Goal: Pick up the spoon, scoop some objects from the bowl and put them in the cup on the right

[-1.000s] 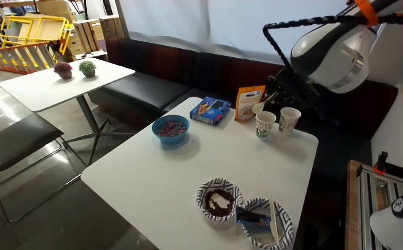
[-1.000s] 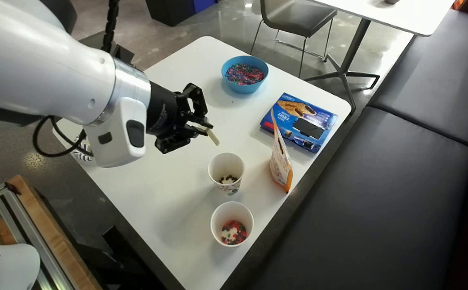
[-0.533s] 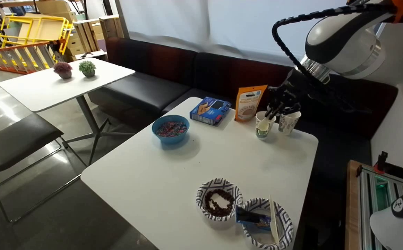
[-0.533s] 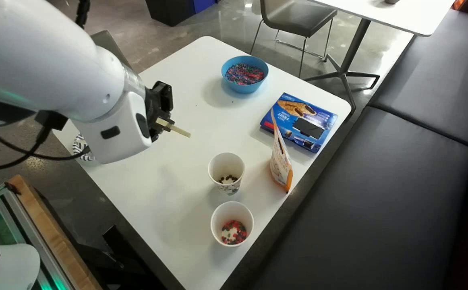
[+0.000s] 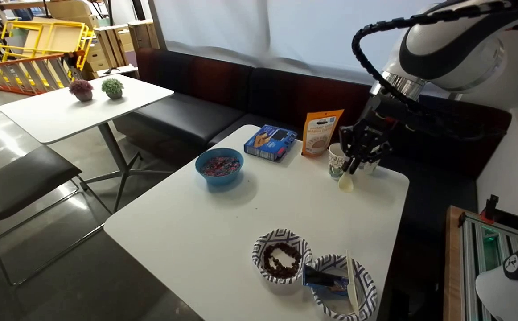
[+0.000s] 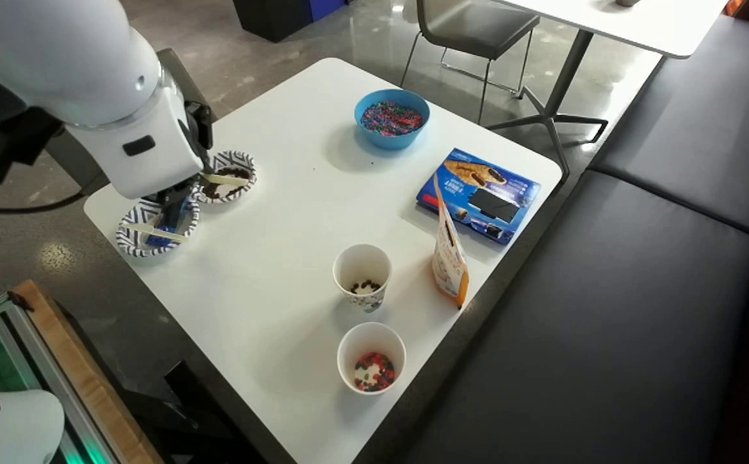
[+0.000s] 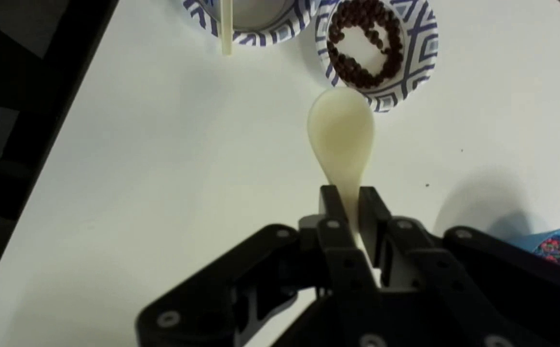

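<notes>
One pale spoon point(image 5: 346, 183), pinched by the handle in the fingers point(image 5: 354, 166), scoop end down, above the white worktop point(image 5: 223, 232) in an exterior view. Striped bowl point(image 5: 258, 256) toward the camera: dark pieces point(image 5: 281, 273) in a ring, pale bottom showing in the middle. Just beside it, a flatter striped plate point(image 5: 369, 290) with a blue packet point(image 5: 339, 285) and a pale utensil point(image 5: 352, 290) lying across. Blue bowl point(image 5: 219, 179), blue box point(image 5: 268, 141), orange pouch point(image 5: 319, 133) farther back.

In an exterior view, near cup point(image 6: 371, 337) has red and dark bits point(image 6: 384, 372) in the bottom; far cup point(image 6: 361, 261), patterned, a few brown bits point(image 6: 366, 287). Both upright. Fingers partly hidden by the arm point(image 6: 104, 77) here; spoon overlaps the striped bowl in frame.

Wrist view: fingers narrow, one either side of the spoon handle. Spoon tip overlaps the striped bowl's edge; can't tell if it's directly over it. Striped plate partly in frame, utensil end sticking past its rim. Blue bowl at the edge, coloured bits point(image 7: 557, 251) inside.
</notes>
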{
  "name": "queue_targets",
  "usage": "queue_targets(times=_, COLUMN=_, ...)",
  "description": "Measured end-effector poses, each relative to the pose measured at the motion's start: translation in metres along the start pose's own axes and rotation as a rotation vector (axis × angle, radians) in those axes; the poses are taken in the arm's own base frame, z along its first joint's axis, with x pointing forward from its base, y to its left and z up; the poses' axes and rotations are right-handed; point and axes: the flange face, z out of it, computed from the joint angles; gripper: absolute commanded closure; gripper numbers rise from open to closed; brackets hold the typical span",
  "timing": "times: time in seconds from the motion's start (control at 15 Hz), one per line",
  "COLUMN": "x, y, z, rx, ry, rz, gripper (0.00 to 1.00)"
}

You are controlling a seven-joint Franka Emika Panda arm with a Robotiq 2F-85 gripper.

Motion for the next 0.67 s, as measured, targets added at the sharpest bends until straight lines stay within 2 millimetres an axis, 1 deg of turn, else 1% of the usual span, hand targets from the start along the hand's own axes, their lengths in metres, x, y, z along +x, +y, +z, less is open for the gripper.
queue_targets(times=0.13, x=-0.012, y=-0.008, z=0.007, rx=-0.019, ry=-0.008, rz=-0.016, gripper=0.86)
queue_targets(times=0.33, x=-0.014, y=-0.009, z=0.008, rx=-0.022, ry=-0.009, rz=-0.018, gripper=0.86)
queue_targets(times=0.4, x=-0.014, y=-0.009, z=0.008, rx=-0.022, ry=-0.009, rz=-0.018, gripper=0.96)
queue_targets(times=0.53, x=-0.015, y=-0.009, z=0.008, rx=-0.019, ry=-0.017, rz=-0.020, gripper=0.96)
queue_targets(times=0.67, x=-0.022, y=-0.012, z=0.015, rx=-0.032, ry=-0.037, rz=-0.047, gripper=0.96)
